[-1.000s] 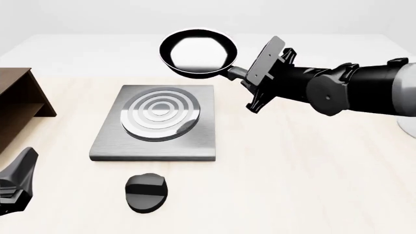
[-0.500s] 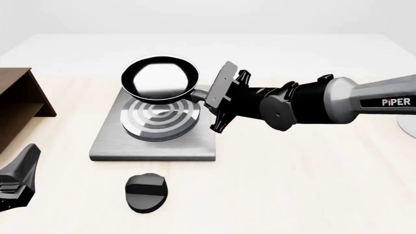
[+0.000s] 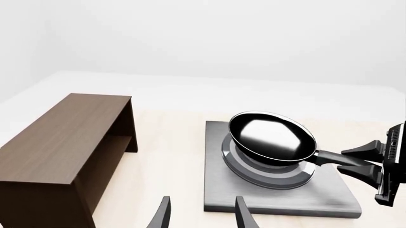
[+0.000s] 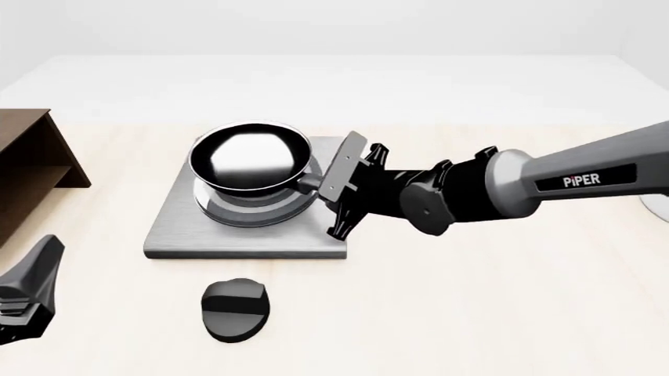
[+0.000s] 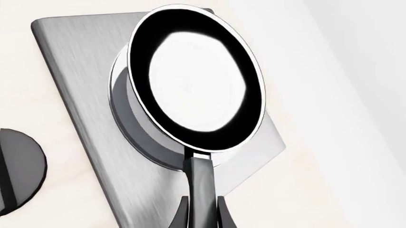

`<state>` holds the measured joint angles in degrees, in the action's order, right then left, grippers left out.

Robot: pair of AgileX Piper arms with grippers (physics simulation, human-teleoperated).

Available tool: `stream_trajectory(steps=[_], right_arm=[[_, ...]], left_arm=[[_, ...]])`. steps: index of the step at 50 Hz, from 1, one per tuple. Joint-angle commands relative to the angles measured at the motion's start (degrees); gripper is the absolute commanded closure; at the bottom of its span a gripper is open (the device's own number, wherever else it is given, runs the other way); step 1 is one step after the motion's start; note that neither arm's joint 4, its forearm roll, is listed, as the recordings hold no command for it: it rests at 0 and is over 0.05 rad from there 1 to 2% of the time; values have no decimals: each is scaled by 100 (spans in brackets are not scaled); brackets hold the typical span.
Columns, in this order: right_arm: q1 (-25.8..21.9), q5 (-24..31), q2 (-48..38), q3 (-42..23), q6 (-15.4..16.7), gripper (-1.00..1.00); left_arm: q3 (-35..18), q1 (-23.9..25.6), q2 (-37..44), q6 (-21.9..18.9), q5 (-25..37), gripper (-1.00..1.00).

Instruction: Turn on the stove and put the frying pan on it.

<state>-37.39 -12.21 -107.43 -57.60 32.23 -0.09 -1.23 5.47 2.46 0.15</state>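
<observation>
The black frying pan point(image 4: 249, 157) hangs tilted, low over the burner rings of the grey stove slab point(image 4: 178, 231); I cannot tell if it touches them. My right gripper point(image 4: 320, 185) is shut on the pan's long handle point(image 5: 201, 180), reaching in from the right. The pan point(image 5: 197, 76) covers most of the rings in the right wrist view. The black oval knob point(image 4: 235, 308) lies on the table in front of the slab. My left gripper point(image 4: 37, 262) is open and empty at the front left, its fingers point(image 3: 163, 213) pointing toward the stove point(image 3: 279, 202) and pan point(image 3: 273, 137).
A brown wooden shelf point(image 4: 31, 164) stands at the left of the table, also seen in the left wrist view point(image 3: 63, 142). A white object point(image 4: 659, 204) shows at the right edge. The knob point(image 5: 16, 166) shows at the edge of the right wrist view.
My right gripper has carried the pan from high behind the stove forward, left and down to just over the burner. The left gripper has stayed in place.
</observation>
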Motion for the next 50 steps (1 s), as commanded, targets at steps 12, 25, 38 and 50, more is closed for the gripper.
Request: stream_trajectory(steps=[12, 25, 38, 50], right_arm=[[20, -246, 105, 219, 107, 100], [-363, 269, 602, 245, -41, -100], [-594, 620, 1949, 633, -130, -100], [-69, 806, 4785, 1761, -408, -100]], left_arm=[[-23, -4, -283, 14, 305, -100], [-1, 6, -21, 34, 44, -100], [4, 34, 294, 21, -276, -100], [-7, 3, -84, -8, 90, -100]])
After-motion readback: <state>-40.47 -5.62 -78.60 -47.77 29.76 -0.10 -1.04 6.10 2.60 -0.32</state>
